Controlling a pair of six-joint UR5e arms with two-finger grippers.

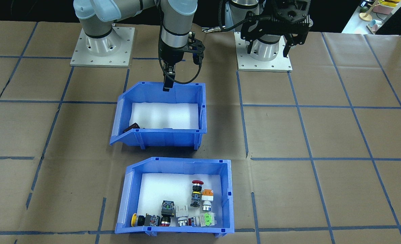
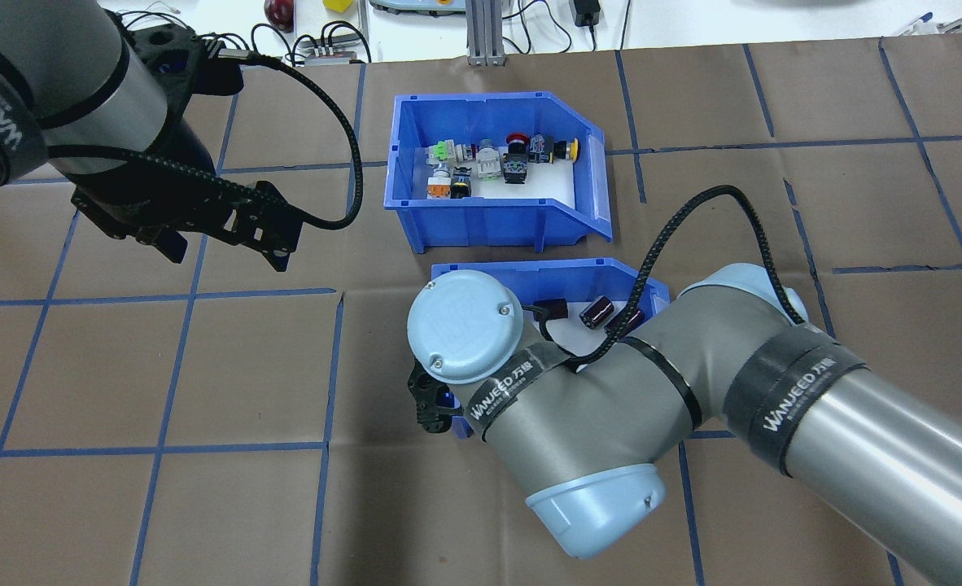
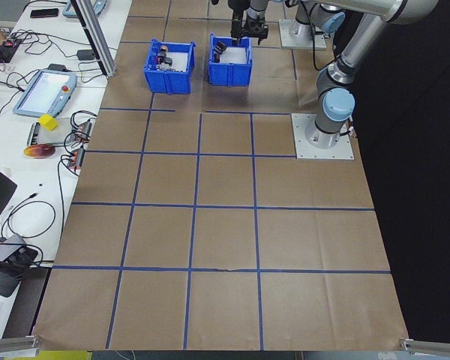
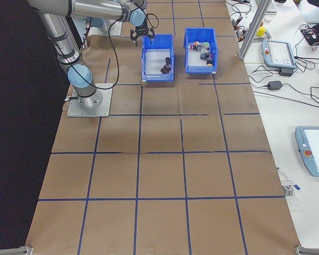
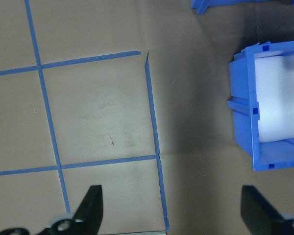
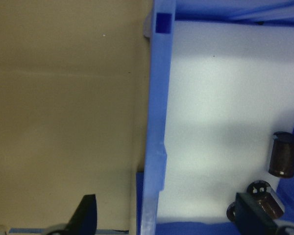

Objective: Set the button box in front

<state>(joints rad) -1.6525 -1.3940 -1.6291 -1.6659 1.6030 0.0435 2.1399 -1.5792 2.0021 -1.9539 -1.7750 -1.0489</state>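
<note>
Two blue bins sat on the brown papered table (image 1: pixel 322 135) in the front-facing view: the button box (image 1: pixel 132 189), holding colourful push-button switches (image 1: pixel 200 198), lay nearest the camera, farthest from the robot's bases, and the second bin (image 1: pixel 159 137) lay just behind it with a dark cylinder (image 1: pixel 131 127) at one corner. The right gripper (image 1: pixel 167 83) hung at the second bin's back wall; the left gripper (image 1: pixel 268 45) hovered over its own base plate with its fingers apart.

Overhead, the button box (image 2: pixel 489 220) stood beyond the second bin (image 2: pixel 530 273), which the right arm (image 2: pixel 611 407) largely covered. The left gripper (image 2: pixel 225 248) hung well aside of both bins.

From the left wrist camera, the left gripper's fingers (image 5: pixel 90 208) stood wide apart over bare paper, the second bin (image 5: pixel 245 107) at the right edge.

From the right wrist camera, the right gripper's fingers (image 6: pixel 85 213) straddled the second bin's wall (image 6: pixel 157 122), one outside and one inside, spread and not touching it, near two dark cylinders (image 6: pixel 284 154).
</note>
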